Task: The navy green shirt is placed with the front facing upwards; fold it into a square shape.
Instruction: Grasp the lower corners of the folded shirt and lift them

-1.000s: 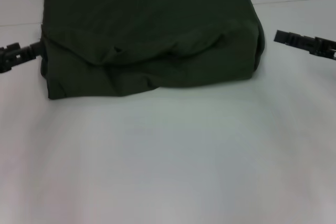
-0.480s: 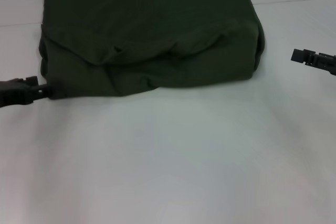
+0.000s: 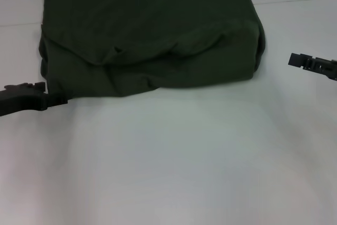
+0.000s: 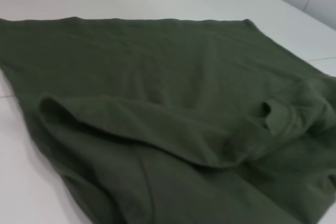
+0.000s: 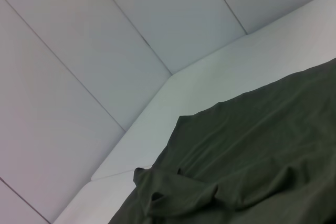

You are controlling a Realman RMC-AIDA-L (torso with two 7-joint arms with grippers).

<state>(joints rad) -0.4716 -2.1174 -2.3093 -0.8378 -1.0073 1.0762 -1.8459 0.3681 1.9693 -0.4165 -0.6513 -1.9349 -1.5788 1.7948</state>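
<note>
Both pincers are seen beside the folded shirt on the white table.
From the head, the left gripper touches its near left corner, the right gripper is held apart; finger spread cannot be told. From both wrists, rumpled green cloth is shown with white table and walls.

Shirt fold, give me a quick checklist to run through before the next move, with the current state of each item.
1. The navy green shirt lies folded on the white table, plain side up, no lettering showing: ok.
2. Square shape: not ok; the outline is wider than deep, and the near edge is rumpled with a loose flap across the middle.
3. Left gripper at the shirt's near left corner, low by the table: ok.
4. Left gripper holding cloth: cannot tell.
5. Right gripper apart from the shirt, off its right edge: ok if only the left works; not ok for a two-handed fold.
6. Table in front of the shirt free for folding: ok.
</note>
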